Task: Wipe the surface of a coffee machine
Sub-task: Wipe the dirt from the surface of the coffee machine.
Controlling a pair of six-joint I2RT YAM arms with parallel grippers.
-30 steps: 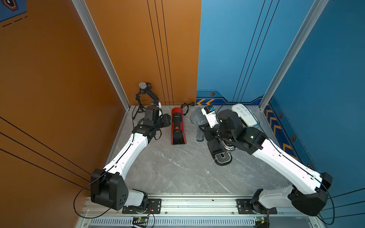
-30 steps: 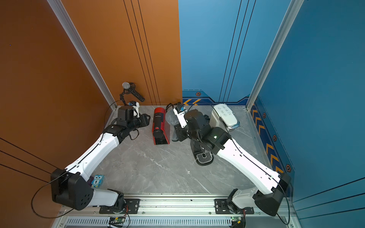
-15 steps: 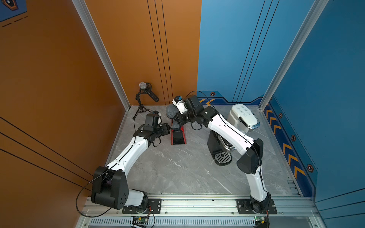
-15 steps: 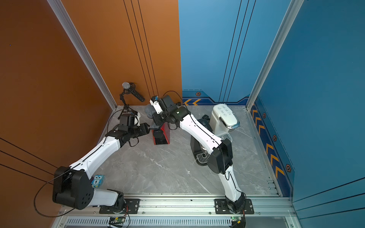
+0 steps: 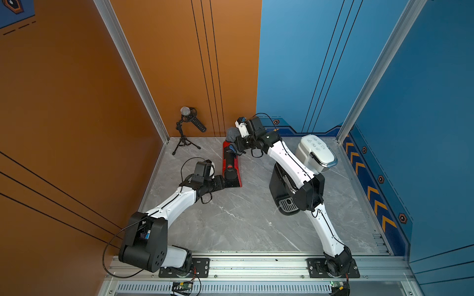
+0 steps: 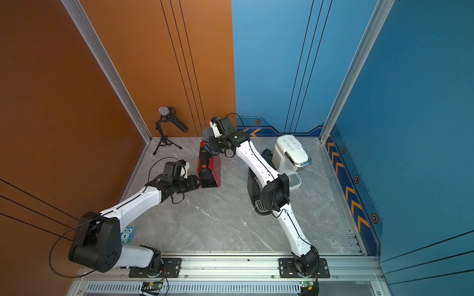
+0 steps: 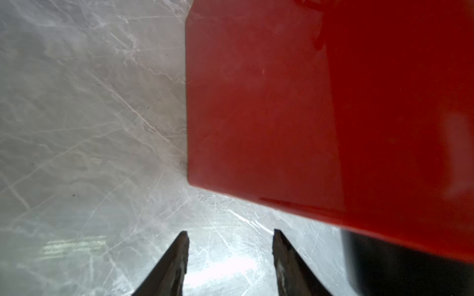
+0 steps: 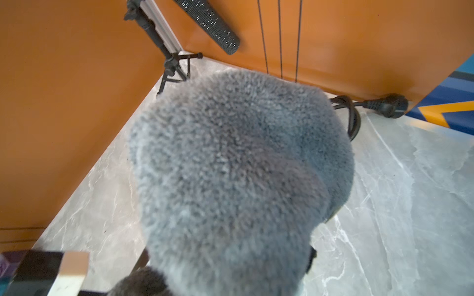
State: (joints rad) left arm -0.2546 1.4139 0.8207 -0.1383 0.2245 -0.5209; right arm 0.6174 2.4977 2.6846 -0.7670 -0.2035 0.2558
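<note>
A red coffee machine [image 5: 231, 164] [image 6: 208, 166] stands on the grey marble floor near the back wall. My right gripper [image 5: 234, 146] [image 6: 210, 147] is shut on a grey fluffy cloth [image 5: 230, 133] [image 6: 206, 133] [image 8: 238, 166] at the machine's rear top; the cloth hides its fingers in the right wrist view. My left gripper [image 5: 225, 181] [image 6: 199, 182] [image 7: 230, 232] is low at the machine's front left corner, open, with only floor between its fingers [image 7: 177, 258]. The red side wall [image 7: 282, 102] lies just beyond them.
A black coffee machine [image 5: 279, 183] [image 6: 254, 184] and a white one [image 5: 316, 152] [image 6: 292, 151] stand to the right, under and behind my right arm. A microphone on a tripod [image 5: 185, 128] [image 6: 164, 128] occupies the back left corner. A black power plug [image 8: 384, 105] lies by the back wall.
My right arm swung left from the black machine to the rear top of the red one, carrying the cloth. My left gripper slid forward along the red machine to its front corner.
</note>
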